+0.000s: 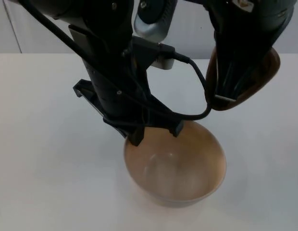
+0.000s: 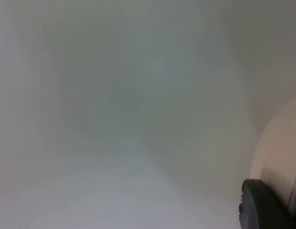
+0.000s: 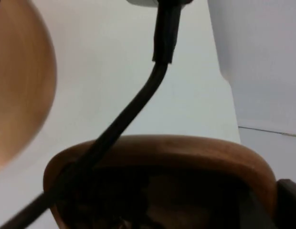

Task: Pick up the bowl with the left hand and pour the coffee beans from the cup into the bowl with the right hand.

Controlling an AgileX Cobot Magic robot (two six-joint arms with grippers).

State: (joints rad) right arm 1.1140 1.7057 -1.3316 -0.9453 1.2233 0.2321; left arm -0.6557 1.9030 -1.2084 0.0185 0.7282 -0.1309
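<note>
A pale wooden bowl [image 1: 175, 166] sits near the front of the white tabletop [image 1: 43, 144], and I use it as the landmark here. The left end effector [image 1: 154, 130] is at the bowl's far rim, with its black fingers [image 1: 135, 137] straddling the rim edge, one reaching just inside. It looks clamped on the rim, so I judge the bowl gripped. I cannot tell whether the bowl is lifted or resting on the tabletop. In the left wrist view, a curved slice of the bowl's [image 2: 277, 152] pale wall appears beside a black fingertip [image 2: 262, 205].

Behind the bowl and toward the right arm's side, the right end effector [image 1: 230, 91] holds a brown wooden cup [image 1: 262, 77] in the air. Its fingers are closed around the cup. In the right wrist view, the cup [image 3: 186, 157] shows its rim and a dark interior, where the coffee beans [image 3: 110, 210] seem to lie.

The bowl's inside looks bare, with no beans visible in it. As I judge it, both grasps are made and the cup is brought near, but the pour itself is not yet done. What remains is moving the cup over the bowl and tipping it.
</note>
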